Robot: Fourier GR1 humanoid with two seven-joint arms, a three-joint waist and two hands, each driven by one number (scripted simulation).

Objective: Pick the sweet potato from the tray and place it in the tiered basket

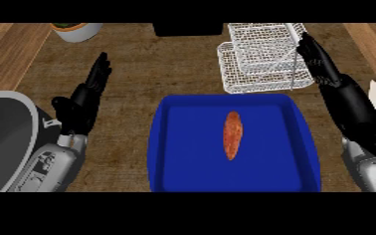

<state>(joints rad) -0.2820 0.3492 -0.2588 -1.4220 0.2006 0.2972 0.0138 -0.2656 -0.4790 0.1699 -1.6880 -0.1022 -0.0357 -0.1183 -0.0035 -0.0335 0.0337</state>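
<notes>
An orange sweet potato (232,135) lies lengthwise in the middle of a blue tray (165,149) at the counter's near centre. Behind the tray, to the right, stands a white wire tiered basket (260,55) with nothing in it that I can see. My right hand (321,62) is raised at the right, fingers straight, beside the basket's right side and above the tray's far right corner. My left hand (82,99) rests open at the left, fingers up, well clear of the tray.
A white bowl with greenery (77,30) sits at the far left corner. A dark box (187,28) stands at the back centre. A large grey round appliance (15,139) fills the near left edge. A pale object (371,92) peeks in at the right edge.
</notes>
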